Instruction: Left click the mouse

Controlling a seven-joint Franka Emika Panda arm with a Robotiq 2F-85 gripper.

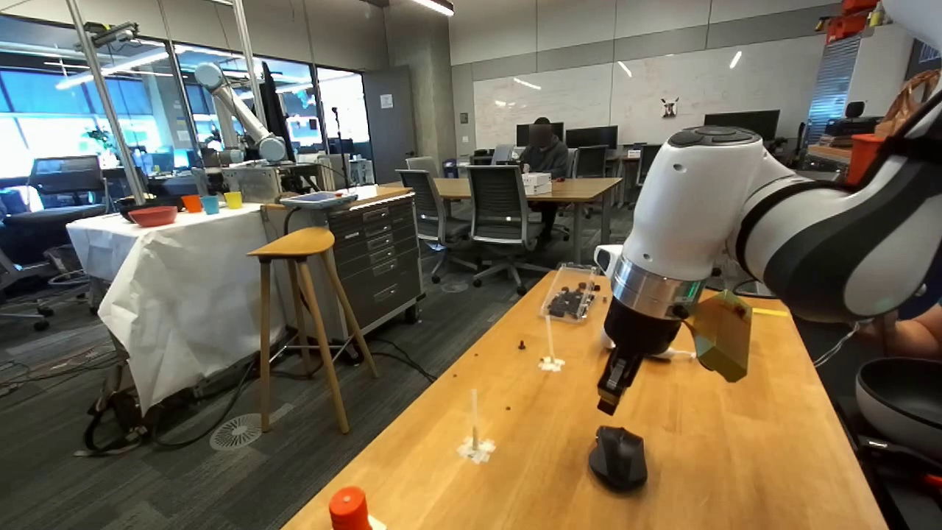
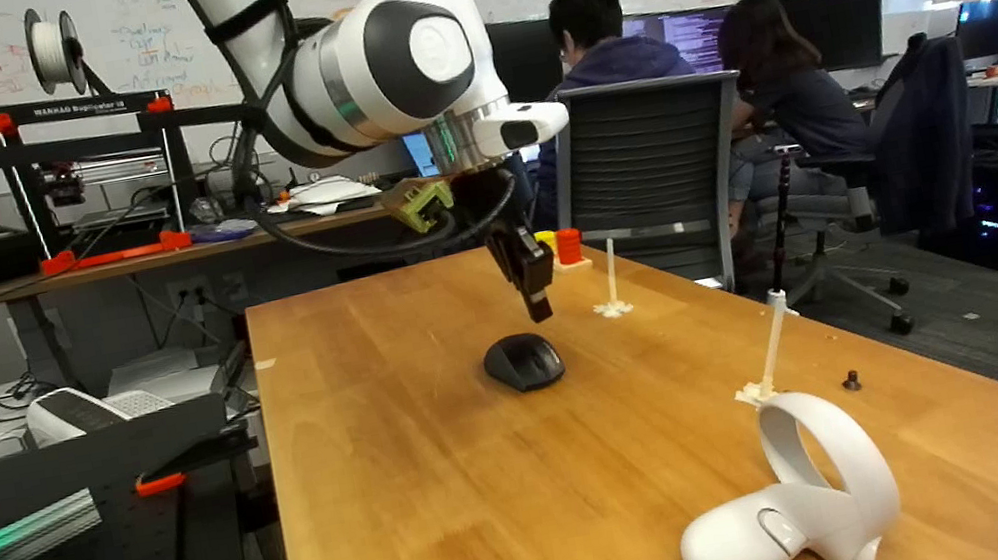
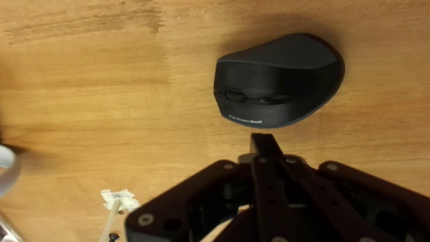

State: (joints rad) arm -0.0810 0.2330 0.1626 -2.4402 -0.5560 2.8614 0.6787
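In an exterior view, your gripper [image 1: 608, 402] hangs above the table [image 1: 743, 456], clenched on nothing. In an exterior view, the mouse [image 2: 524, 363] lies there untouched. The wrist view puts you beside it, height unclear; the approach looks mostly done, the click remains.

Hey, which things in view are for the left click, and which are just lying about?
For the job:
black mouse
fingers

Just lying about:
white looped controller
orange-red cylinder
small dark screw
clear tray of dark pieces
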